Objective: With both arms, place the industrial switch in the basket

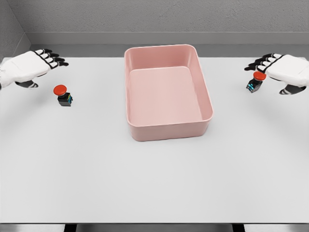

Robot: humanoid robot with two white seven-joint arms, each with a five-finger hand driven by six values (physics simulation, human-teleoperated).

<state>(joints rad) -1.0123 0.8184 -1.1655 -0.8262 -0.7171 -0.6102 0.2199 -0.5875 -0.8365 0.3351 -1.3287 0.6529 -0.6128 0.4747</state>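
Two industrial switches with red mushroom caps and black bodies stand on the white table. One switch [62,95] is at the left, just below and to the right of my left hand [41,60], which hovers with fingers spread and holds nothing. The other switch [256,82] is at the right, directly beside the fingers of my right hand [270,65], which is also spread; whether it touches the switch is unclear. The pink basket [166,127] sits in the middle of the table with nothing inside.
The white table [154,183] stretches wide in front of the basket. A grey wall runs along the far edge behind the basket.
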